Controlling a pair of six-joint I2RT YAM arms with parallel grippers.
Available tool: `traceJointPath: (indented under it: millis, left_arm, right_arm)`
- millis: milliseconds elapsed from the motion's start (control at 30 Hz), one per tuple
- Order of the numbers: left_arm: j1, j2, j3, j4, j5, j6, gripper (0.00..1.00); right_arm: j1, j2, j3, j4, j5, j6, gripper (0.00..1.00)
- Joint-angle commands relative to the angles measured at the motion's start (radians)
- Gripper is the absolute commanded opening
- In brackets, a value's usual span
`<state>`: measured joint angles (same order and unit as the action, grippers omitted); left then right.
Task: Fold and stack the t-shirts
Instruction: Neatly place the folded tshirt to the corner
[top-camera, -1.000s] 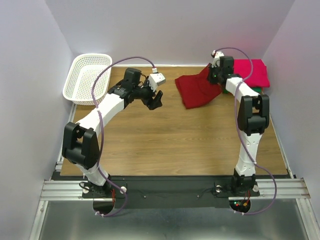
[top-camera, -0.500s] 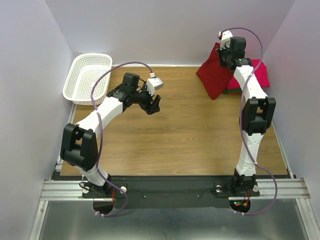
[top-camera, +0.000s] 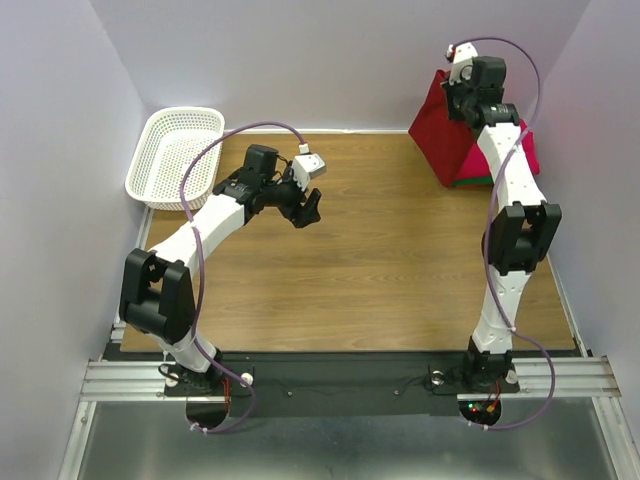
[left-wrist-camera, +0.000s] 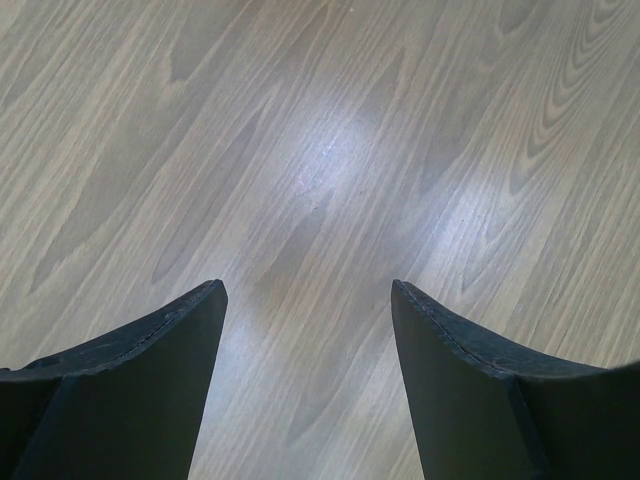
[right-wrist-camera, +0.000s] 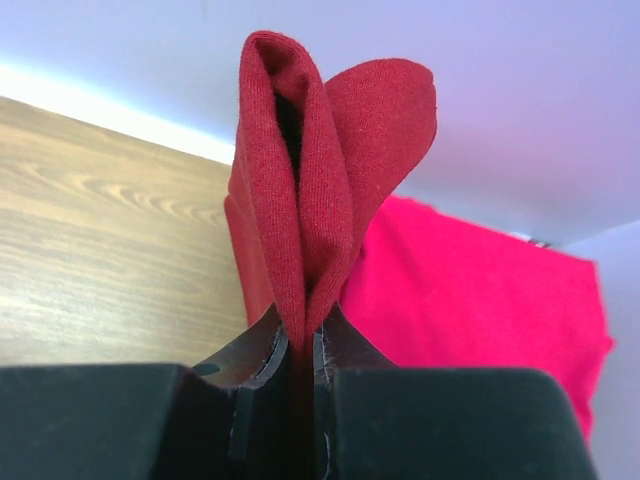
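My right gripper (top-camera: 462, 92) is shut on the dark red t-shirt (top-camera: 442, 135) and holds it up at the far right corner, where it hangs down to the table. In the right wrist view the cloth (right-wrist-camera: 300, 200) is pinched between the fingers (right-wrist-camera: 300, 350). Behind it lies the folded bright pink shirt (right-wrist-camera: 480, 300), also visible in the top view (top-camera: 527, 155), with a green edge (top-camera: 478, 182) under it. The orange shirt is hidden. My left gripper (top-camera: 308, 207) is open and empty over bare wood at the middle left; the left wrist view shows its fingertips (left-wrist-camera: 306, 290) apart.
A white lattice basket (top-camera: 175, 152) stands at the far left corner. The wooden table (top-camera: 340, 270) runs between pale walls at the left, back and right. The arm bases sit on a black rail at the near edge.
My right gripper has lifted the dark red shirt off the table and carried it up and right, over the pink stack. My left gripper has drawn back slightly.
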<state>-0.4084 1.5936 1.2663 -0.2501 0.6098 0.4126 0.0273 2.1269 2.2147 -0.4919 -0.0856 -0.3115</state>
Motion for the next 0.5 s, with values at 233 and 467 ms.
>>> traceJointPath:
  millis: [233, 467]
  left_arm:
    - [0.005, -0.032, -0.005, 0.031, 0.028, -0.005, 0.79]
    - [0.005, -0.024, -0.004, 0.020, 0.053, 0.003, 0.80]
  right_arm:
    - [-0.044, -0.081, 0.115, 0.042, -0.006, 0.031, 0.00]
    - [-0.137, -0.038, 0.123, 0.046, -0.043, 0.023, 0.01]
